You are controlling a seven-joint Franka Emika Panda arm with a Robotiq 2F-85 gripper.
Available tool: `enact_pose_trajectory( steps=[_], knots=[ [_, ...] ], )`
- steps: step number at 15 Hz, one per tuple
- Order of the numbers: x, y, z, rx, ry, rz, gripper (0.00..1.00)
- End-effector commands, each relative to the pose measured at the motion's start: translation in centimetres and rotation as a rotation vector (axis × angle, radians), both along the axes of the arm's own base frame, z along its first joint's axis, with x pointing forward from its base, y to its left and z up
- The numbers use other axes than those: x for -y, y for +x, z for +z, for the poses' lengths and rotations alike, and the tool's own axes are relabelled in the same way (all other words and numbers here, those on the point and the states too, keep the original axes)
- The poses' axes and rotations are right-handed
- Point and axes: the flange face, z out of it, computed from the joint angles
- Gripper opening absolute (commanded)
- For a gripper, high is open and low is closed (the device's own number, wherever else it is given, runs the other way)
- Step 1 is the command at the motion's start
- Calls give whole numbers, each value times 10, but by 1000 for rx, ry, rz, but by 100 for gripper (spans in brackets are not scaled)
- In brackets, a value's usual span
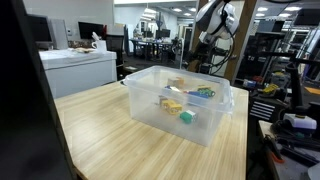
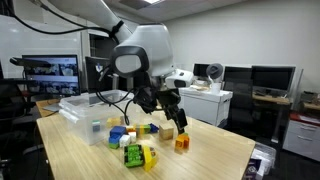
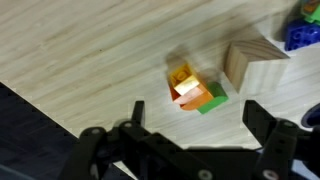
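My gripper (image 3: 195, 118) is open and empty, with its two black fingers spread wide over the wooden table. Just beyond the fingertips lies a small block stack of orange, yellow and green pieces (image 3: 193, 92), untouched. In an exterior view the gripper (image 2: 176, 115) hangs a little above and to the side of this stack (image 2: 182, 142). A plain wooden cube (image 3: 250, 64) lies close to the stack's right in the wrist view.
A clear plastic bin (image 2: 82, 112) stands on the table and also shows in an exterior view (image 1: 150, 105); coloured blocks show through its walls. More loose blocks (image 2: 132, 133) and a green-yellow one (image 2: 135, 154) lie beside it. A blue block (image 3: 299, 36) lies at the wrist view's edge.
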Motion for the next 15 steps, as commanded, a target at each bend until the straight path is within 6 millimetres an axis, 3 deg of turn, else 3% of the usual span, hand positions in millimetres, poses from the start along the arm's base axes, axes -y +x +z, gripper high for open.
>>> enact_pose_trajectory(
  steps=[1,4,10,15],
  knots=[
    [0,22,-24,-29,-23,-27,100],
    [-17,44,-30,-36,-18,-7,100],
    [-59,84,-17,8,10,38,100],
    [-67,79,-39,-42,35,19,100]
  ],
)
